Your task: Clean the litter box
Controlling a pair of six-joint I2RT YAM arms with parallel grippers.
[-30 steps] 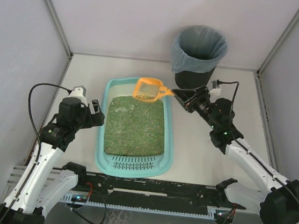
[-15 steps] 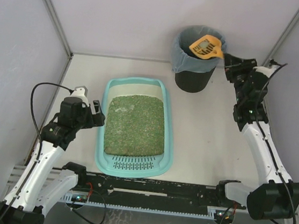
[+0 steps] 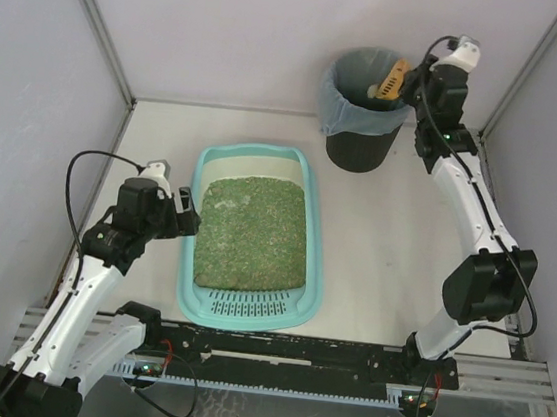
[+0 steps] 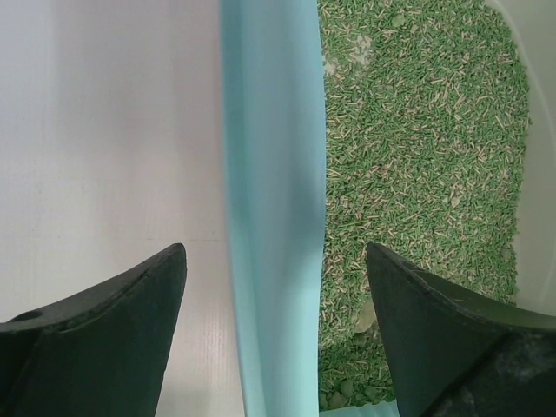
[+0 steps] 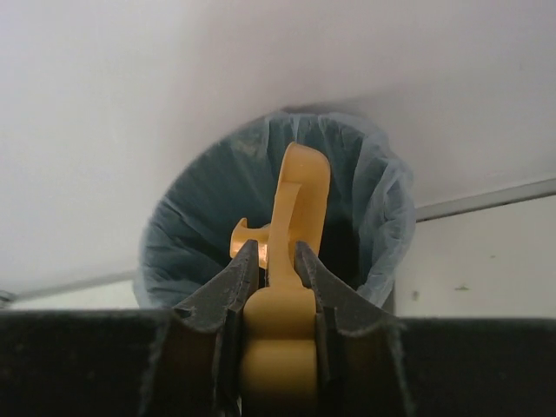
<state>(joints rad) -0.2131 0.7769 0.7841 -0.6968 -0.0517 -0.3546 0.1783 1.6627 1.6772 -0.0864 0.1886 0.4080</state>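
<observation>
The light-teal litter box (image 3: 313, 273) lies mid-table with green litter (image 3: 253, 234) and a slotted grate at its near end. My left gripper (image 3: 189, 220) is open, its jaws astride the box's left rim (image 4: 271, 217), one finger over the table, the other over the litter (image 4: 426, 139). My right gripper (image 3: 412, 83) is shut on the handle of the orange scoop (image 3: 390, 80) and holds it turned on edge over the black bin (image 3: 368, 103). In the right wrist view the scoop (image 5: 295, 208) hangs over the bin's grey-blue bag (image 5: 200, 226).
Grey walls close the table on the left, back and right. The bin stands at the back right near the wall. A metal rail (image 3: 293, 349) runs along the near edge by the arm bases.
My right arm has swung the scoop from over the box's far end up to the bin and turned it on edge above the bag. The left gripper has stayed at the rim.
</observation>
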